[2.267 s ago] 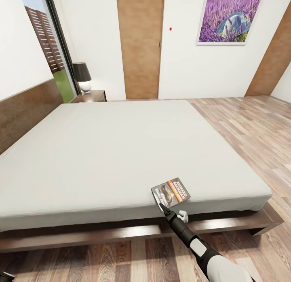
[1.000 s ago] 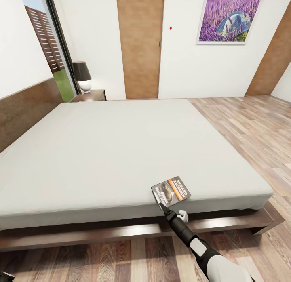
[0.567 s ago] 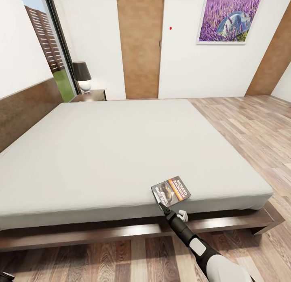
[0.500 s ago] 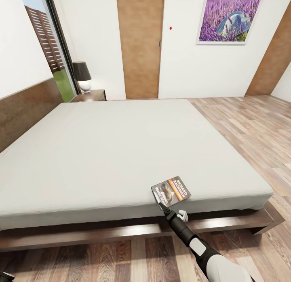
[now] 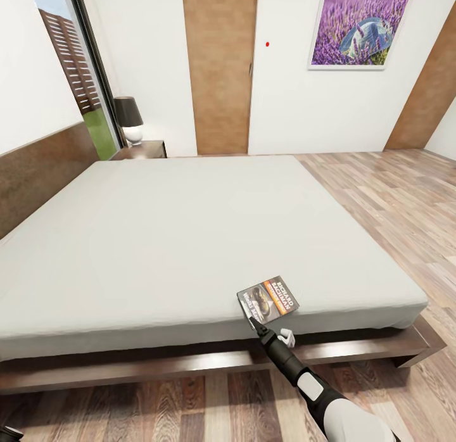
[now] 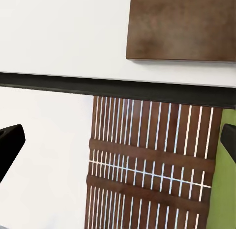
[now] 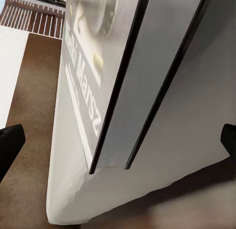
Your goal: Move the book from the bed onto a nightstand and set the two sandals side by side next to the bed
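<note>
The right gripper [image 5: 258, 326] reaches to the near edge of the bed [image 5: 190, 239], its fingers spread wide on either side of the book's [image 5: 268, 299] corner without closing on it. The book lies flat on the mattress edge. Farther off, the nightstand [image 5: 144, 150] carries a lamp [image 5: 128, 119] beside the headboard.

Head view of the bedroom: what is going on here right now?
The robot's right arm reaches to the near edge of the bed, its right end effector at the corner of the book, which lies flat on the mattress. Its fingers are spread wide in the right wrist view, with the book's edge between them, not yet gripped. The nightstand stands beyond.
</note>
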You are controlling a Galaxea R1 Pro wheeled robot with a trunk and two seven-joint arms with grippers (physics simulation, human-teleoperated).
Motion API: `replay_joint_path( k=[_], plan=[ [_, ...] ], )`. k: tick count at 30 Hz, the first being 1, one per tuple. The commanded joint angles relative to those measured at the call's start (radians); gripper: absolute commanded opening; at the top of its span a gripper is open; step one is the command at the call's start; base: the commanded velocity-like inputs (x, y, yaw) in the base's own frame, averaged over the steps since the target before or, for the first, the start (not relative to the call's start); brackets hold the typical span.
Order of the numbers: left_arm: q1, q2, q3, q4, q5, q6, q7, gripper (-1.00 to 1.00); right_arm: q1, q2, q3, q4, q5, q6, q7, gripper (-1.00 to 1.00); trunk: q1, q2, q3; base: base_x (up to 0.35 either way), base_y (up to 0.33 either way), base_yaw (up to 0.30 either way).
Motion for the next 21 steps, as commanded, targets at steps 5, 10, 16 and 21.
replay_joint_path(
  k=[5, 10, 16, 21],
  plan=[
    [-0.001, 0.002, -0.008, -0.001, 0.011, 0.011, 0.007, 1.00, 0.000, 0.001, -0.008, -0.003, 0.006, 0.008, 0.004, 1.00, 0.000, 0.000, -0.001, 0.000, 0.000, 0.000],
    [-0.001, 0.002, -0.008, -0.001, 0.010, 0.011, 0.007, 1.00, 0.000, 0.001, -0.008, -0.003, 0.006, 0.008, 0.004, 1.00, 0.000, 0.000, -0.001, 0.000, 0.000, 0.000],
    [-0.001, 0.001, -0.008, -0.001, 0.010, 0.011, 0.007, 1.00, 0.000, 0.001, -0.008, -0.004, 0.006, 0.008, 0.004, 1.00, 0.000, 0.000, -0.001, 0.000, 0.000, 0.000],
    [-0.001, 0.001, -0.008, -0.001, 0.010, 0.011, 0.007, 1.00, -0.001, 0.001, -0.008, -0.004, 0.006, 0.008, 0.004, 1.00, 0.000, 0.000, -0.001, 0.000, 0.000, 0.000]
  ],
)
